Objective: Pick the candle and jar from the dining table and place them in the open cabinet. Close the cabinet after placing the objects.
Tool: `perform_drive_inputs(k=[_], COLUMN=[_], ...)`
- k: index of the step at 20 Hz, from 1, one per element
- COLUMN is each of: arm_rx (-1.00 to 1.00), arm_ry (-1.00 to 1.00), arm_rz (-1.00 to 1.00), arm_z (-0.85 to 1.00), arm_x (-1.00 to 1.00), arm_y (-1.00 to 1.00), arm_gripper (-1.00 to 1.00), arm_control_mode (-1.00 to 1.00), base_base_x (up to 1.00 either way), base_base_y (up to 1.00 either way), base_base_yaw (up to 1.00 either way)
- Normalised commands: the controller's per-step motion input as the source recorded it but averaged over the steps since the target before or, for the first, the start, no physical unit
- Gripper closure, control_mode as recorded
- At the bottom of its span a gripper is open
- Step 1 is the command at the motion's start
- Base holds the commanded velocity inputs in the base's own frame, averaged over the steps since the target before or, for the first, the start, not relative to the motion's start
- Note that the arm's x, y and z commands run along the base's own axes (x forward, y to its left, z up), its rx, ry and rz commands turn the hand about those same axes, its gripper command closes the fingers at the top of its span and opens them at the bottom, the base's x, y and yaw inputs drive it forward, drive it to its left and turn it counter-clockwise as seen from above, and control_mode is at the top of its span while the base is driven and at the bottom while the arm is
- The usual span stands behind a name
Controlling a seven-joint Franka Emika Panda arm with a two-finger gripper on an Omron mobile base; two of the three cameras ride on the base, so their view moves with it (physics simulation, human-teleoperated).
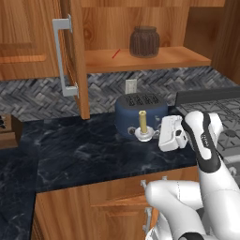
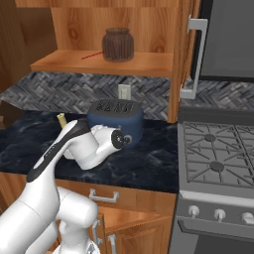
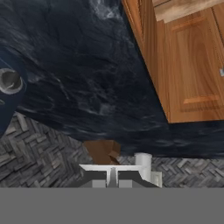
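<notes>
Yellow-gold stick candle [image 1: 143,123] in its small white holder is seen beside the closed gripper [image 1: 157,136], above the black marble table [image 1: 84,154]; whether it is gripped cannot be told. Light and top-heavy, it is best held by the holder.

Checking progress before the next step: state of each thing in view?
jar: upright on the cabinet shelf.
candle: upright in its holder, in front of the toaster, at the claw.
claw: shut; whether it grips the candle holder can't be told.
cabinet door: open.
toaster: slots empty.
</notes>
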Motion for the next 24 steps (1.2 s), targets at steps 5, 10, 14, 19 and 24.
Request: perform_drive_inputs(k=[5, 10, 14, 19, 24], arm_rx=[0.00, 0.00, -0.01, -0.03, 0.00], arm_ry=[0.00, -0.06, -0.03, 0.00, 0.00], arm_rz=[0.00, -0.02, -0.16, -0.19, -0.13], arm_z=[0.00, 0.04, 0.18, 0.21, 0.35], arm_x=[0.00, -0.06, 0.00, 0.02, 0.00], arm_y=[0.00, -0.04, 0.10, 0.22, 0.10], arm_gripper=[1.00, 1.00, 1.00, 1.00, 1.00], arm_control_mode=[1.00, -1.00, -1.00, -1.00, -1.00], base_base_x=[0.01, 0.00, 0.00, 0.00, 0.00], base_base_y=[0.00, 0.00, 0.00, 0.00, 0.00], base_base_yaw=[0.00, 0.00, 0.00, 0.00, 0.00])
